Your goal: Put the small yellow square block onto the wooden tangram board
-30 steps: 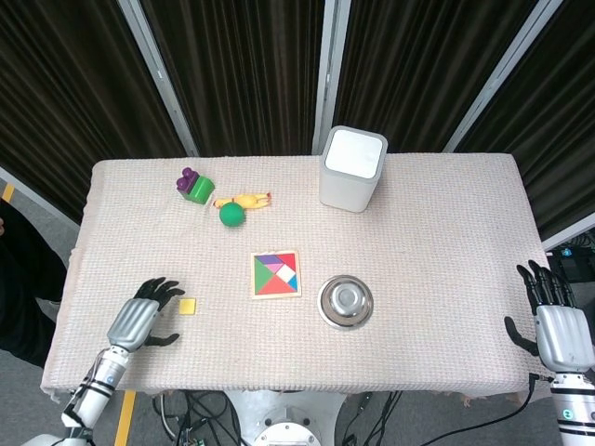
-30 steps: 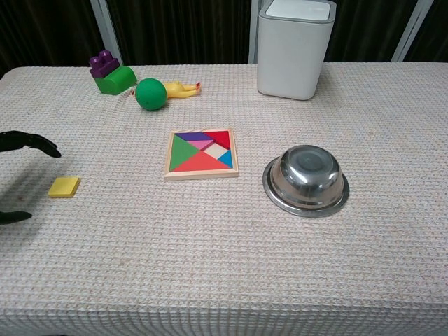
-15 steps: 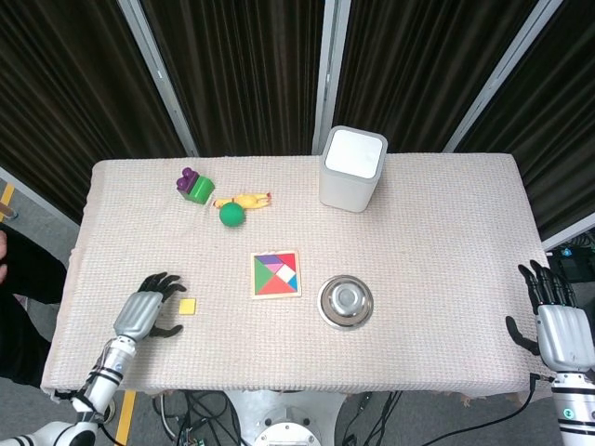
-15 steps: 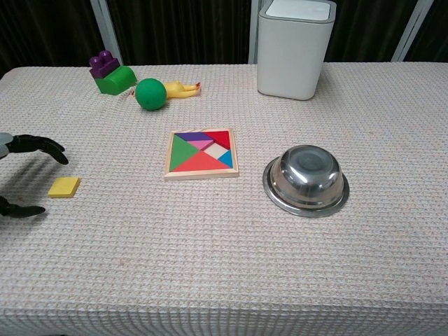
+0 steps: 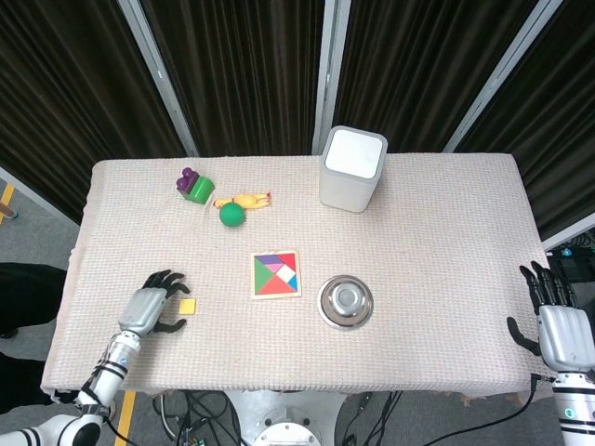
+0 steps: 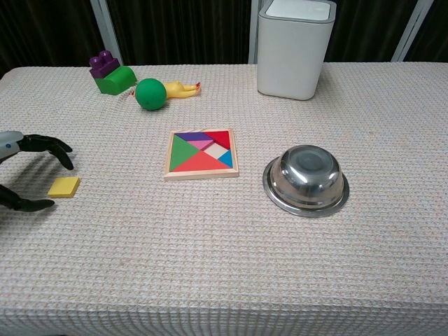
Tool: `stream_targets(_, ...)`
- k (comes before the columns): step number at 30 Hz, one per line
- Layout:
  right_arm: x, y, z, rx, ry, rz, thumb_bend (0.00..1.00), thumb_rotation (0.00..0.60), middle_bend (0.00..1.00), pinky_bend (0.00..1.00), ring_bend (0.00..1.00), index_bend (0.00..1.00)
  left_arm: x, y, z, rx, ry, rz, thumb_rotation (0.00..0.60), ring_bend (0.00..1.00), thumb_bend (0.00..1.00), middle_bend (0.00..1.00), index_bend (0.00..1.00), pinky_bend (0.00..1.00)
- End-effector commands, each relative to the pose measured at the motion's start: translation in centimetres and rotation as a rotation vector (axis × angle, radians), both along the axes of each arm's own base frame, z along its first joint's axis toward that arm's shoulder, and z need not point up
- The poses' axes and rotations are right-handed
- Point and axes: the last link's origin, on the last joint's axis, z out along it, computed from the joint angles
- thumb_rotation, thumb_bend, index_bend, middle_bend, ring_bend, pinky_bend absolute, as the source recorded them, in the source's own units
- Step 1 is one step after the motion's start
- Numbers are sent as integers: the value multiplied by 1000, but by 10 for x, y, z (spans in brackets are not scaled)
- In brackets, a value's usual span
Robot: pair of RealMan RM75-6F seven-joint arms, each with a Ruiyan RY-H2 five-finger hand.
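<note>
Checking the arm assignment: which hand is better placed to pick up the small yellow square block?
Left. The left hand is open right beside the yellow square block, fingers pointing at it. The right hand is raised at the table's right edge, to the right of the steel bowl.

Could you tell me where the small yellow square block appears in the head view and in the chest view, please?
Head view: the small yellow square block lies lower left on the cloth, just right of the left hand.
Chest view: the block lies at the far left, between that hand's fingers and thumb.
Shared landmark: the wooden tangram board lies to the block's right in both views.
</note>
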Motion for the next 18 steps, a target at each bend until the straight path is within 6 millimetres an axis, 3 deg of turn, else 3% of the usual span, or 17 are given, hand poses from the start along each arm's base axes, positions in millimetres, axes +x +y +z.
stream_targets(1, 0, 0, 0, 0, 0, 2, 270, 600, 0, 76, 0, 0, 0, 1, -1, -1, 0, 3, 600, 0, 261, 131, 330, 44)
stream_targets(18, -1, -1, -2, 3, 5, -4, 269, 600, 0, 76, 0, 0, 0, 3, -7, -8, -17, 16, 600, 0, 285, 135, 360, 45)
